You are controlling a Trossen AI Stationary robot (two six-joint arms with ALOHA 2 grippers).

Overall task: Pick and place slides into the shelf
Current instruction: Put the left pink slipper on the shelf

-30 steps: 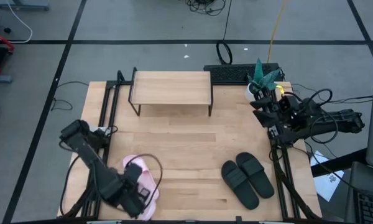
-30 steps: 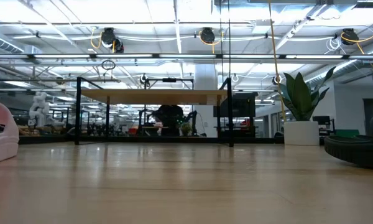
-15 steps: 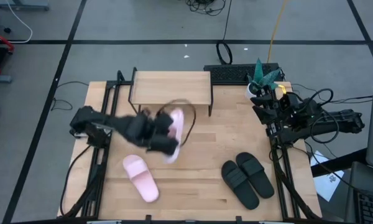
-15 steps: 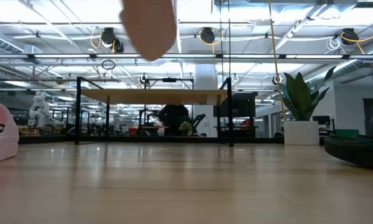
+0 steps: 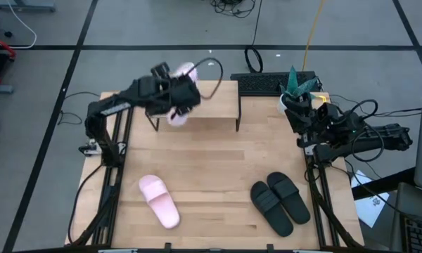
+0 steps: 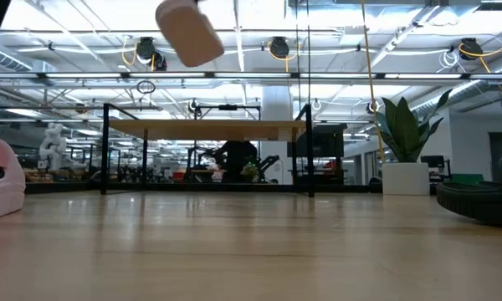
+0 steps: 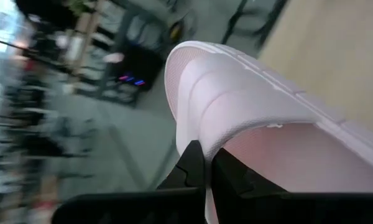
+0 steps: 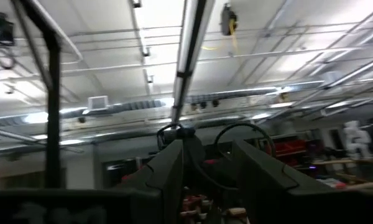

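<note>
My left gripper point(image 5: 177, 98) hangs above the left part of the shelf point(image 5: 211, 98), a light-wood top on thin black legs at the table's far edge, and is shut on one pale pink slide point(image 5: 176, 114). In the low view that slide point(image 6: 188, 32) floats well above the shelf top point(image 6: 209, 130). The other pink slide point(image 5: 160, 201) lies sole-down near the table's near left edge. The black pair point(image 5: 280, 202) lies side by side at near right. My right gripper point(image 8: 208, 180) waits open at the table's right edge, pointing upward. My left gripper pinches the pink slide between its two fingers point(image 7: 189, 165) at a thin edge point(image 7: 208, 190) just below the wide strap point(image 7: 248, 102). One finger sits inside under the strap, the other outside. The slide is lifted clear, above the shelf.
A potted plant point(image 5: 295, 84) and a black keyboard point(image 5: 264, 83) sit at the far right to the right of the shelf. Cables trail by the right arm point(image 5: 352, 130). Bare wood point(image 5: 218, 161) lies between the shelf and the slides.
My left gripper has taken one pink slide from the pair at near left, lifted it clear and carried it across the table toward the far edge, to above the shelf's left part. The other pink slide has stayed on the table.
</note>
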